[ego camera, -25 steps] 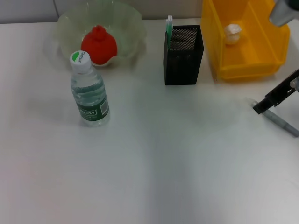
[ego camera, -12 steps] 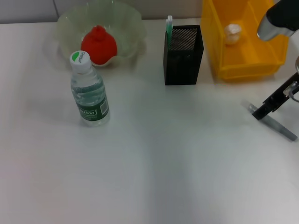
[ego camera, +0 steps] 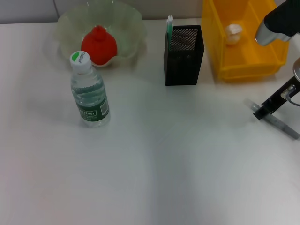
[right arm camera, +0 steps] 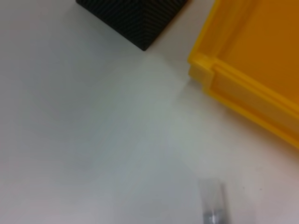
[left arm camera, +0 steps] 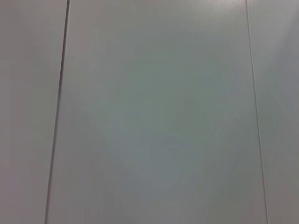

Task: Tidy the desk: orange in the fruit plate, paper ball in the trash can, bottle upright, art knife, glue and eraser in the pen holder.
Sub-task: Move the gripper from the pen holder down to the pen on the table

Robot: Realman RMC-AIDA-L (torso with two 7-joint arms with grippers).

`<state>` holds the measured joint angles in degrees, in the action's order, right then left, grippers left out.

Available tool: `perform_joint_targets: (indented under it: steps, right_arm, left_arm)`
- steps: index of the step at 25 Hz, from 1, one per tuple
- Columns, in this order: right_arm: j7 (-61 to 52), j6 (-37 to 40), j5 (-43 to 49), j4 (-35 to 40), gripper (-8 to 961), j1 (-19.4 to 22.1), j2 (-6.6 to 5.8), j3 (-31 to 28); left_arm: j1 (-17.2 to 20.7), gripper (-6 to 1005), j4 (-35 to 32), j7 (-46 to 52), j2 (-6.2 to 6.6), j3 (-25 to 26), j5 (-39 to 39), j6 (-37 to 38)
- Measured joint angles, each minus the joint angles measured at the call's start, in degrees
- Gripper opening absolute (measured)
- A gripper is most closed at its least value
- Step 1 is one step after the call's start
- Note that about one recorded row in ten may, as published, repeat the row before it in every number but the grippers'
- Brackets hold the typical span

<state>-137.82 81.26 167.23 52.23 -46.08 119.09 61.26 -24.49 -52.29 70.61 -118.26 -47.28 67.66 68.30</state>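
Head view, fruit plate (ego camera: 129, 33): a pale green, wavy-rimmed translucent dish is sitting at the far left of the white desk (ego camera: 154, 178).
Orange (ego camera: 99, 45): a red-orange fruit with a small nub on top is lying inside the plate, on its near side.
Bottle (ego camera: 89, 91): a clear water bottle with a dark green label and a white cap marked with green is standing upright, near of the plate and apart from it.
Pen holder (ego camera: 183, 55): a black mesh square box is standing right of the plate, far centre; a green-and-white stick (ego camera: 169, 26) is poking up from its far left corner.
Trash can (ego camera: 234, 63): a yellow bin is sitting just right of the pen holder, at the far right.
Paper ball (ego camera: 233, 33): a small crumpled white ball is lying inside the yellow bin.
Art knife (ego camera: 276, 123): a slim grey piece is lying flat on the desk at the right edge, near of the bin, angled; in the right wrist view only its blurred grey end (right arm camera: 213, 201) is showing.
Right gripper (ego camera: 263, 109): a black finger is coming down onto the far left end of the knife; I cannot tell whether the claw is spread or pinching.
Left wrist view: only a plain pale panel surface (left arm camera: 154, 116) with thin seams is showing; the left gripper is not showing in any view.
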Motion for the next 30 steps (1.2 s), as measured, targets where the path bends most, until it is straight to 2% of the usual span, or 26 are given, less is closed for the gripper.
perform_joint_targets:
  steps: [3, 9, 11, 30]
  right_arm:
    - [0.0, -0.06, 0.02, -0.05, 654, -0.19, 0.0, -0.08]
    - [0.0, -0.1, 0.03, -1.39, 433, -0.98, -0.13, -0.51]
    - [0.0, -0.16, 0.03, -1.91, 218, -1.28, -0.16, -0.53]
    - [-0.7, -0.88, 0.02, -3.68, 160, -1.57, -0.27, -0.89]
  left_arm:
    - [-0.25, 663, 0.0, -0.03, 0.02, 0.0, 0.23, -0.28]
    - [-0.29, 663, 0.0, -0.69, -0.03, -0.01, 0.24, -0.4]
    - [-0.3, 663, 0.0, -0.71, -0.04, -0.01, 0.21, -0.4]
    - [-0.04, 663, -0.13, -0.75, 0.06, -0.01, 0.02, -0.34]
